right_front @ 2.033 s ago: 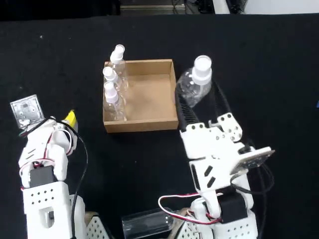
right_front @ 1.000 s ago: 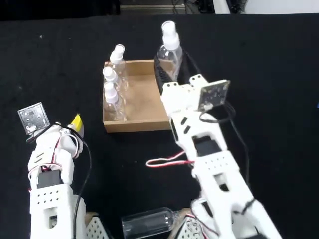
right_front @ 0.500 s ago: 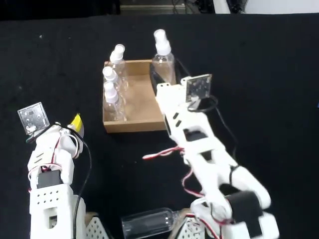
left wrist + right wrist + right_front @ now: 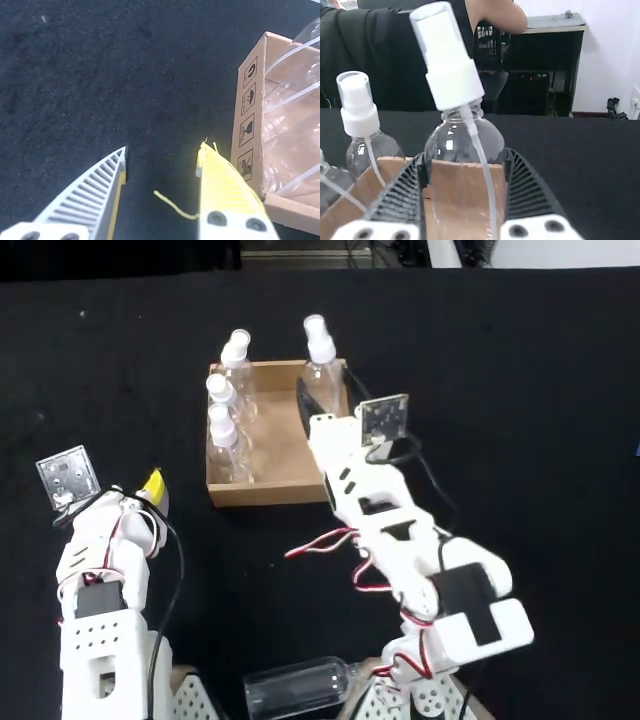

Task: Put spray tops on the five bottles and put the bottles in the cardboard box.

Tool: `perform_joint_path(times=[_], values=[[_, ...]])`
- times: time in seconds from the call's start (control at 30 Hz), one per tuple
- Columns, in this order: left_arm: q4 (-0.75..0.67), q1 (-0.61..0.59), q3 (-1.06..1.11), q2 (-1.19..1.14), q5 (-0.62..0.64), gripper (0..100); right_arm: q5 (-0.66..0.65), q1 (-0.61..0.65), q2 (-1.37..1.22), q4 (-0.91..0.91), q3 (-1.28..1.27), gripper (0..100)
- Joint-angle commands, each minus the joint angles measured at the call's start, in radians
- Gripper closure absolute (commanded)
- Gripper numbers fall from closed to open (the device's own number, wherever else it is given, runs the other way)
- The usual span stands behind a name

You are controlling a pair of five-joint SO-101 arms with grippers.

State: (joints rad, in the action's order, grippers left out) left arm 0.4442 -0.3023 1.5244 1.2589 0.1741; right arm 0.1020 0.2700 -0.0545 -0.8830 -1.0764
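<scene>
Bottles here are clear plastic, round at the shoulders, and the upright ones wear white spray tops with a thin tube hanging down inside. At the left, the left gripper [image 4: 163, 148] is partly open with nothing in it. One of its fingers is yellow, and it hangs over the black table [image 4: 520, 390] just beside the left side of the cardboard box [image 4: 280, 490]. The box is brown and open at the top. Three bottles stand in a row along its left wall: the far bottle [image 4: 237, 348], the middle bottle [image 4: 218, 390] and the near bottle [image 4: 222, 430]. At the far right corner of the box is the fourth bottle [image 4: 452, 140], standing up straight with its spray top [image 4: 447, 60] on. The right gripper [image 4: 465, 157] has closed its two black fingers on the sides of this bottle. I cannot tell if the bottle touches the box floor. A fifth bottle [image 4: 295, 687] lies on its side at the near edge, between the two arm bases.
</scene>
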Motion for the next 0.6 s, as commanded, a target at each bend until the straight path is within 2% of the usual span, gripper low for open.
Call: perform_joint_path(times=[0.0, 0.17, 0.4, 0.57], values=[[-0.021, 0.010, -0.010, 0.005, 0.008, 79, 0.005, 0.005, -0.012, -0.032, 0.101, 98.7], [-0.023, 0.010, -0.010, 0.005, 0.008, 79, 0.003, 0.009, -0.102, -0.037, 0.176, 98.7], [-0.023, 0.010, -0.010, 0.005, 0.008, 79, -0.002, 0.011, -0.213, -0.282, 0.143, 98.7], [-0.023, 0.010, -0.010, 0.005, 0.008, 79, -0.002, -0.021, -0.269, -0.321, 0.153, 98.7]])
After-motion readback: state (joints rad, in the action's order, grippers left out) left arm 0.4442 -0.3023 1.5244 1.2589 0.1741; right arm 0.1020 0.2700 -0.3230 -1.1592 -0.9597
